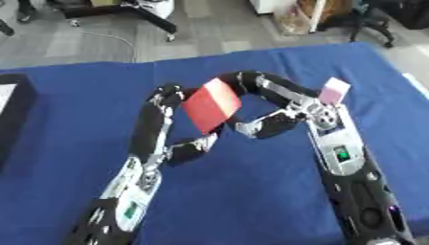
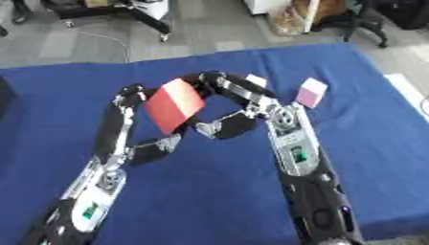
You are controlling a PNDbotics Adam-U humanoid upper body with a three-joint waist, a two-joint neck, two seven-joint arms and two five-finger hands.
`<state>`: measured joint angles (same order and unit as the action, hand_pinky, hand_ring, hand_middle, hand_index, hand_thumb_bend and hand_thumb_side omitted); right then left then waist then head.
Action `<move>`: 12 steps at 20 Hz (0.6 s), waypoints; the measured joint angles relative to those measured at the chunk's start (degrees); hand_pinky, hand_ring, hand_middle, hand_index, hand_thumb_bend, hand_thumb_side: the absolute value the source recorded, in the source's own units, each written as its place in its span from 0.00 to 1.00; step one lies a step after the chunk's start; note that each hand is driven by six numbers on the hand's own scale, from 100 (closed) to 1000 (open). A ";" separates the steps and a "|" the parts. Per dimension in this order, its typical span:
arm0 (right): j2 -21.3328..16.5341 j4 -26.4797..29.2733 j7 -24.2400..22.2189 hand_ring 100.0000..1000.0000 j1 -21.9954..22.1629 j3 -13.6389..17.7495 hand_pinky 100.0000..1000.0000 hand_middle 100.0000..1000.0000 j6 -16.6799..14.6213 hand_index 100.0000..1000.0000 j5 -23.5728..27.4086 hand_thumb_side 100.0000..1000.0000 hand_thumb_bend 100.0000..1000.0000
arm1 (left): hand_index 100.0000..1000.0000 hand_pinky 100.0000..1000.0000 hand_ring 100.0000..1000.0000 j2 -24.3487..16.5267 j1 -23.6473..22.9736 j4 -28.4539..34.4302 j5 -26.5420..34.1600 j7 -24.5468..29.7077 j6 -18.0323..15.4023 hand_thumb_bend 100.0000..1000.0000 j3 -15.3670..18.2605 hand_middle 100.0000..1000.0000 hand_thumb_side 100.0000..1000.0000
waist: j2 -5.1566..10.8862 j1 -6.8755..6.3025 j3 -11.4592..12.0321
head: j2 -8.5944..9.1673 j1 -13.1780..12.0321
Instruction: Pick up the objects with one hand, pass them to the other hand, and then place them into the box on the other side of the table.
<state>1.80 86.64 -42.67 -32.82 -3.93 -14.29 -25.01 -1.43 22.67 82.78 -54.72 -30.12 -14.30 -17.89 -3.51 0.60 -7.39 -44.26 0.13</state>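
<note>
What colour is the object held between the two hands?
Red, fading to pale pink at its upper edge; left eye view.

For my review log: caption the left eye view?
Both hands, left and right, meet at a red block above the blue table.

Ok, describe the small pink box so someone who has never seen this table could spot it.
Start at the blue table and follow the robot's right arm up to its wrist. Just beyond it, toward the far right, a small pink box stands alone on the cloth. It is pale pink and cube-like, unlike the larger red block held between the two hands.
</note>
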 measured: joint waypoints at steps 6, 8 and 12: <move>0.00 0.45 -0.62 0.77 -0.23 0.27 0.77 0.77 -0.31 0.72 -0.55 0.15 0.00 | 0.40 0.80 0.49 0.00 0.02 0.04 0.13 -0.18 0.17 0.00 0.00 0.38 0.16 | 0.00 0.00 0.00 | 0.00 0.00; -0.01 0.59 -0.81 0.77 -0.35 0.29 0.78 0.78 -0.52 0.75 -0.69 0.18 0.00 | 0.40 0.80 0.49 0.00 0.03 0.07 0.13 -0.17 0.18 0.00 0.00 0.37 0.16 | 0.00 0.00 0.00 | 0.00 0.00; -0.11 0.62 -0.72 0.78 -0.76 0.33 0.78 0.78 -1.39 0.82 -0.95 0.23 0.00 | 0.39 0.80 0.49 0.00 0.05 0.26 0.12 -0.09 0.24 0.00 0.00 0.37 0.16 | 0.00 0.00 0.04 | 0.00 0.00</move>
<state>1.70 87.26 -43.38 -33.58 -3.60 -15.68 -25.96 -1.42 22.72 83.04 -54.60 -30.21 -14.07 -17.89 -3.51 0.60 -7.35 -44.26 0.13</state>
